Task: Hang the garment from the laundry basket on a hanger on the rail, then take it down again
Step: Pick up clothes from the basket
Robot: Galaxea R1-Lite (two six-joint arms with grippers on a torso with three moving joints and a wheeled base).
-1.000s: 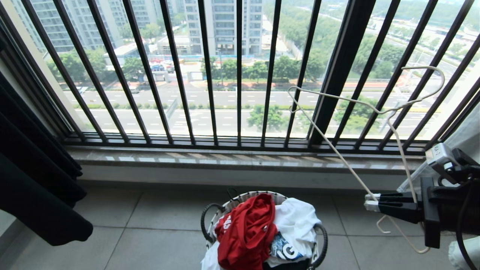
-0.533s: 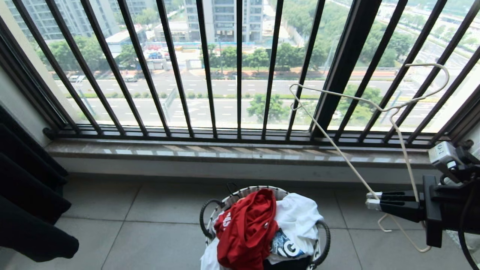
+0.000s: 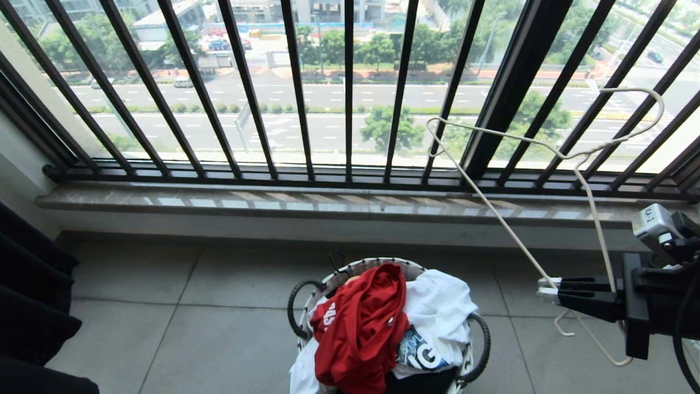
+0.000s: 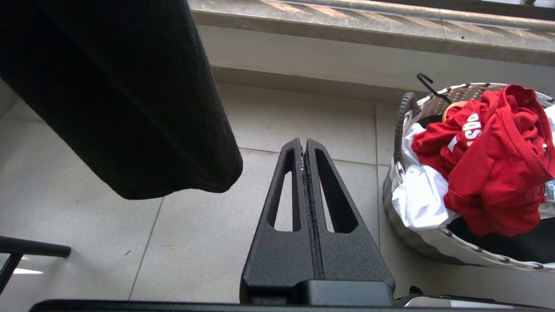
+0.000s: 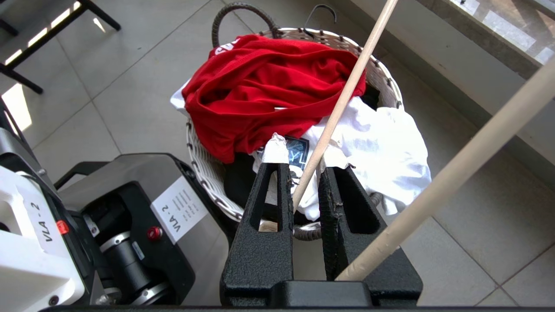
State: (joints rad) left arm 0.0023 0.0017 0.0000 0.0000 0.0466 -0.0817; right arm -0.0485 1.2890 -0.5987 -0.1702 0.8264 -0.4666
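The red garment (image 3: 361,328) lies crumpled on top of the laundry basket (image 3: 339,276), which stands on the floor tiles at the bottom centre. To the basket's right my right gripper (image 3: 541,289) is shut on the lower wire of the whitish hanger (image 3: 507,230). The hanger stands up in the air in front of the window bars. In the right wrist view the hanger (image 5: 344,99) crosses above the garment (image 5: 269,91). My left gripper (image 4: 303,145) is shut and empty, left of the basket (image 4: 459,91) and above the floor. The rail is out of view.
A dark railing of vertical bars (image 3: 350,109) and a stone sill (image 3: 328,205) close off the far side. A black curtain (image 3: 33,306) hangs at the left. A white garment (image 3: 443,306) and a black hanger hook (image 3: 336,260) share the basket. My base (image 5: 130,208) stands close beside it.
The whole head view has tilted downward, so the sill and bars sit higher in the picture. The right gripper still holds the hanger, and the basket and garment lie as before.
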